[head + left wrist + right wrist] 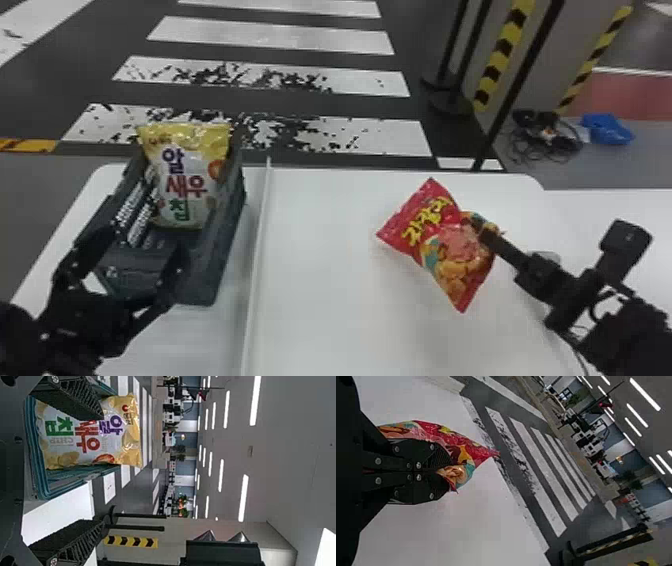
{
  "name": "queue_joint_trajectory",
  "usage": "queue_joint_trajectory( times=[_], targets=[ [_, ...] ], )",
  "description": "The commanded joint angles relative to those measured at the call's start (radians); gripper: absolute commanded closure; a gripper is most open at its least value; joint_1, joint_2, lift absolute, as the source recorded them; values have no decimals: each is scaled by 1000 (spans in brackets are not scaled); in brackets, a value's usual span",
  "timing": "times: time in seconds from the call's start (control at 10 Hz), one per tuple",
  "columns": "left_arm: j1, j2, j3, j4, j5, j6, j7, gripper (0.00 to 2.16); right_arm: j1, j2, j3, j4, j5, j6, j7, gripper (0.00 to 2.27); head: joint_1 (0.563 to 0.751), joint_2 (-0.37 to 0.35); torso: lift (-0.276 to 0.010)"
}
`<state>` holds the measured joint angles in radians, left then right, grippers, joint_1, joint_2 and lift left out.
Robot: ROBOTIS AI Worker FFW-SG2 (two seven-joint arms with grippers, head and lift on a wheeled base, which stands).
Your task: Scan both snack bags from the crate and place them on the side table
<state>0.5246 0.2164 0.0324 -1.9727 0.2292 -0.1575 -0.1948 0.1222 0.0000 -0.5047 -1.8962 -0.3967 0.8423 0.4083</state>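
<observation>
Left hand (pixel 130 265) at 8 o'clock, fingers wide apart, by the near end of the crate; ribbed black pads. Right hand (pixel 492 234), between 3 and 4, closed on an edge of the red snack bag (pixel 440 240), crinkled glossy film, over the desk (pixel 325 290) at 4. Cannot tell if bag touches desk. Crate (pixel 222 250), between 8 and 9: dark, rigid, long-sided. Yellow-and-white snack bag (pixel 187 175) upright inside, toward far end, walls either side. Raised white strip (pixel 261 240) runs near-to-far between crate and red bag; smooth bare white surface between strip and bag. Beyond far edge: thin black pole (pixel 519 80) at 2, tangled cables (pixel 545 142) and crumpled blue plastic (pixel 607 129) toward 3. Worn white floor stripes (pixel 275 35), 11 to 12.
</observation>
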Motion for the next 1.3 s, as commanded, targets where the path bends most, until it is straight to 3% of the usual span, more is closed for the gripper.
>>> queue_joint_trajectory(
  times=[0.0,0.2,0.4,0.7,1.0,1.1,1.2],
  targets=[
    [0,0,0,0,1,0,0,66,40,1,74,-70,151,-174,-17,2260,695,-126,-95],
    [0,0,0,0,4,-3,0,66,91,-5,203,-113,394,-337,-60,2260,695,-140,-95],
    [0,0,1,0,7,-3,0,66,143,-49,384,-101,714,-459,-212,2260,695,-124,-95],
    [0,0,0,2,9,-3,0,70,212,-123,623,-61,1108,-438,-396,2260,695,-76,-95],
    [0,1,1,5,13,-3,0,70,292,-195,789,-64,1148,-367,-425,2260,695,-15,-95],
    [0,3,1,8,13,-3,0,70,304,-202,815,-66,1122,-364,-425,2003,695,13,-95],
    [0,4,1,8,13,-3,0,70,313,-204,833,-67,1090,-367,-421,1207,695,40,-95]
  ],
)
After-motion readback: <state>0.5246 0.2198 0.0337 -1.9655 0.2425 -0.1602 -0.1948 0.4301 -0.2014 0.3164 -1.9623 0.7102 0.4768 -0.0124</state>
